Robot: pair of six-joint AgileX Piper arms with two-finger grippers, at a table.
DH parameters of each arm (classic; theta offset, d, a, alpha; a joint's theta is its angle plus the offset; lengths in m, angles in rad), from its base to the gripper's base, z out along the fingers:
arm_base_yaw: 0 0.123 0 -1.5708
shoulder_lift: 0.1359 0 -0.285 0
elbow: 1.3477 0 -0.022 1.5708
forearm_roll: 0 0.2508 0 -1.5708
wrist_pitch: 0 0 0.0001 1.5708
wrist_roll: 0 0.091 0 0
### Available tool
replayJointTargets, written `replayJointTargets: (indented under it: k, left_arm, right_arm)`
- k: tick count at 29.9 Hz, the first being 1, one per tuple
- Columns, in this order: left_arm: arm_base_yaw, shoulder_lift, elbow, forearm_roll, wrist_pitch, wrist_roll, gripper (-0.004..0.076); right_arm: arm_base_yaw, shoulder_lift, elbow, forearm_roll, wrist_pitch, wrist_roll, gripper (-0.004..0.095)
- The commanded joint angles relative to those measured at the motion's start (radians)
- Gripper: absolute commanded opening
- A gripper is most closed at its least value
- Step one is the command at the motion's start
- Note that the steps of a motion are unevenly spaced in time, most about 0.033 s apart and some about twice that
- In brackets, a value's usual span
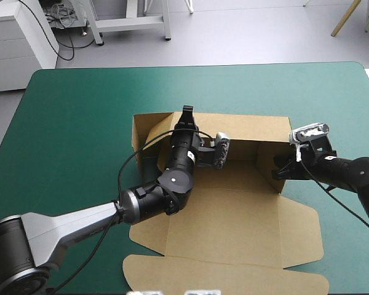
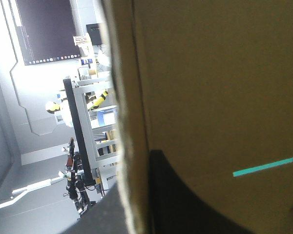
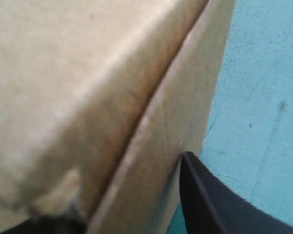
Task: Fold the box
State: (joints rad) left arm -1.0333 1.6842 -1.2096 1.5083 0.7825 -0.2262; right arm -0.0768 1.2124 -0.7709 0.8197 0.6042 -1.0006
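The brown box [image 1: 234,215] lies mid-table with its back wall raised and both side walls partly up. The front panel and the lid flap [image 1: 221,273] lie flat toward the near edge. My left gripper [image 1: 186,115] reaches over the back wall's top edge near its left end. In the left wrist view the board's edge [image 2: 127,97] runs between the black fingers [image 2: 176,195], so the left gripper [image 2: 134,170] is shut on it. My right gripper [image 1: 278,167] is at the right side wall. The right gripper [image 3: 122,195] is closing on this wall [image 3: 151,146], with one finger [image 3: 210,200] outside it.
The teal-green cover [image 1: 74,123] is bare to the left of the box and along the far edge. A narrower strip of cover [image 1: 350,110] shows to the right of the box, behind my right arm.
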Motion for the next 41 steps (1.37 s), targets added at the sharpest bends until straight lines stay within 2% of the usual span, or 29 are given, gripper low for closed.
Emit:
replayJointTargets:
  k: [1, 3, 12, 14, 16, 17, 27, 29, 31, 36, 38, 41]
  left_arm:
    - [-0.008, -0.033, -0.026, 0.02, -0.011, -0.001, -0.001]
    - [-0.008, -0.033, -0.026, 0.02, -0.011, -0.001, -0.001]
    - [-0.008, -0.033, -0.026, -0.031, -0.011, 0.049, -0.001]
    - [-0.008, -0.033, -0.026, -0.062, -0.011, 0.049, -0.001]
    - [-0.008, -0.033, -0.026, -0.083, -0.011, 0.047, -0.001]
    - [-0.008, -0.033, -0.026, -0.083, -0.011, 0.047, -0.001]
    - [-0.008, -0.033, -0.026, -0.083, -0.022, 0.044, 0.0006]
    - [-0.008, -0.033, -0.026, -0.083, -0.022, 0.044, 0.0048]
    - [-0.008, -0.033, -0.026, -0.078, -0.022, 0.044, 0.0127]
    - [-0.008, -0.033, -0.026, -0.028, -0.024, -0.061, 0.0424]
    - [-0.008, -0.033, -0.026, -0.013, -0.021, -0.06, 0.0466]
    - [-0.008, -0.033, -0.026, 0.042, -0.021, -0.119, 0.045]
  right_arm:
    - [0.017, -0.019, -0.027, 0.097, -0.046, -0.049, 0.0231]
    - [0.033, -0.019, -0.027, 0.1, -0.055, -0.052, 0.0197]
    - [0.042, -0.019, -0.027, 0.1, -0.06, -0.052, 0.0192]
    - [0.042, -0.019, -0.027, 0.102, -0.06, -0.043, 0.0132]
    - [0.042, -0.019, -0.027, 0.102, -0.055, -0.037, 0.0012]
    - [0.042, -0.019, -0.027, 0.102, -0.053, -0.032, -0.0015]
    - [0.042, -0.019, -0.027, 0.1, -0.041, 0.035, 0.0003]
    - [0.042, -0.019, -0.027, 0.098, -0.036, 0.05, 0.0003]
    - [0.042, -0.019, -0.027, 0.086, -0.032, 0.073, 0.0003]
    - [0.042, -0.019, -0.05, 0.004, -0.016, 0.168, 0.0004]
    - [0.042, -0.019, -0.072, -0.054, -0.01, 0.244, 0.0004]
    - [0.042, -0.019, -0.112, -0.165, 0.012, 0.344, 0.0004]
